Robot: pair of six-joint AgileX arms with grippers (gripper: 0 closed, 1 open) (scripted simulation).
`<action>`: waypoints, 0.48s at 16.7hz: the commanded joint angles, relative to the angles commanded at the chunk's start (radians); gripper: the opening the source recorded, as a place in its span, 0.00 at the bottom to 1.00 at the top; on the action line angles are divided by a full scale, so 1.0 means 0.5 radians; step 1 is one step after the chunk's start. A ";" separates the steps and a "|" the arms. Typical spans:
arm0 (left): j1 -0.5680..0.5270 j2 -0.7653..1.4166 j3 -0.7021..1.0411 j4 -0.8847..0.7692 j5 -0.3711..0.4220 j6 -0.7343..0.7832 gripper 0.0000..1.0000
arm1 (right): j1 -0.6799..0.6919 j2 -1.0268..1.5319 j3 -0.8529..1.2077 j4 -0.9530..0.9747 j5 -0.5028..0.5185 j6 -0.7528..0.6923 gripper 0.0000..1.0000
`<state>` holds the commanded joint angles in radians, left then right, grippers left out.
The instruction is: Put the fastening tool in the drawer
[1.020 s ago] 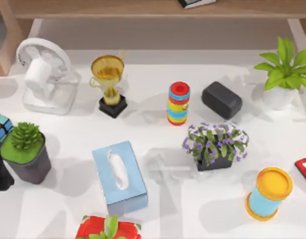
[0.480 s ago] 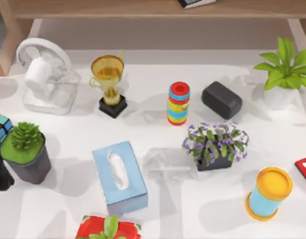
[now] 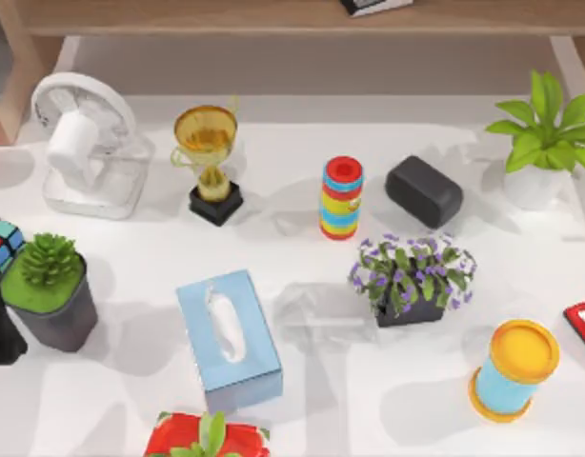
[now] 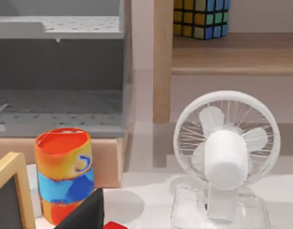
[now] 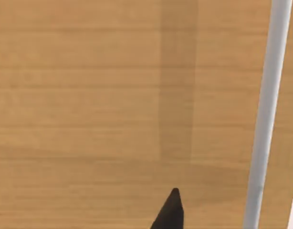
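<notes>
Eyeing the fastening tool (image 3: 584, 327), a glossy red sliver at the table's far right edge just right of the blue can (image 3: 513, 370) with its yellow lid; neither of my grippers is over the table, and I cannot tell whether my fingers are open or shut. Risks as I judge them: the tool sits so close to the edge that a clumsy approach could push it off, or my right arm could knock the can over. Left wrist faces the grey drawer (image 4: 58, 71) and the white fan (image 4: 226, 152), which crowds that route.
</notes>
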<state>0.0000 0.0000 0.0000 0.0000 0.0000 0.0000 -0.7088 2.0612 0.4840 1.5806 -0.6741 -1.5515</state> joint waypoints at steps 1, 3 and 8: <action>0.000 0.000 0.000 0.000 0.000 0.000 1.00 | 0.000 0.000 0.000 0.000 0.000 0.000 0.90; 0.000 0.000 0.000 0.000 0.000 0.000 1.00 | 0.000 0.000 0.000 0.000 0.000 0.000 1.00; 0.000 0.000 0.000 0.000 0.000 0.000 1.00 | 0.000 0.000 0.000 0.000 0.000 0.000 1.00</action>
<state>0.0000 0.0000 0.0000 0.0000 0.0000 0.0000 -0.7088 2.0612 0.4840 1.5806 -0.6741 -1.5515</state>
